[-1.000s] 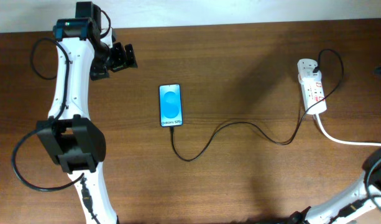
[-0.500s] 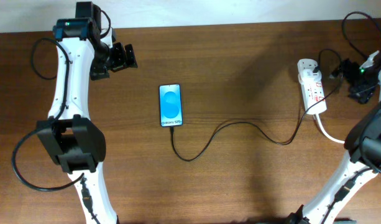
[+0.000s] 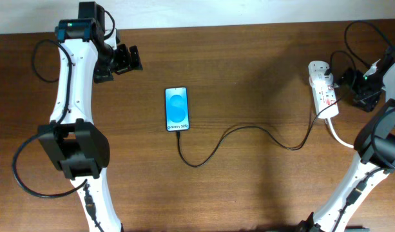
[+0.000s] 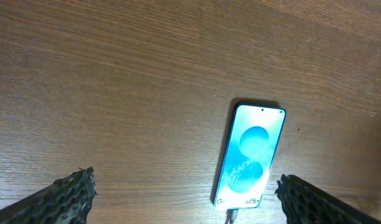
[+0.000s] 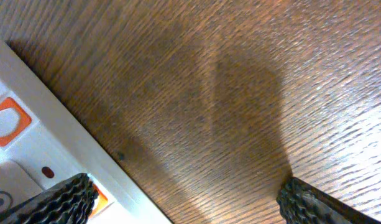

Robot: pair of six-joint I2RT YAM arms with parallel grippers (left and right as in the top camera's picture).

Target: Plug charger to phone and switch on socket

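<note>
The phone [image 3: 176, 108] lies flat mid-table with its blue screen up; it also shows in the left wrist view [image 4: 250, 155]. The black charger cable [image 3: 249, 132] runs from the phone's near end, where its plug tip [image 4: 230, 217] sits at the port, across to the white socket strip [image 3: 322, 87] at the right. My left gripper [image 3: 125, 59] is open and empty, up and left of the phone. My right gripper [image 3: 353, 82] is open, just right of the socket; one finger [image 5: 50, 202] hangs over the strip's edge by an orange-red switch [image 5: 5, 118].
The socket's thick white cord [image 3: 355, 143] curves off toward the right edge. A black plug [image 3: 328, 63] sits in the strip's far outlet. The back wall edge [image 3: 249, 13] runs along the top. The left arm [image 3: 71, 96] stretches down the left side.
My right arm has come into view from the right edge and moved left, up to the socket strip. The left arm, phone and cable have not moved.
</note>
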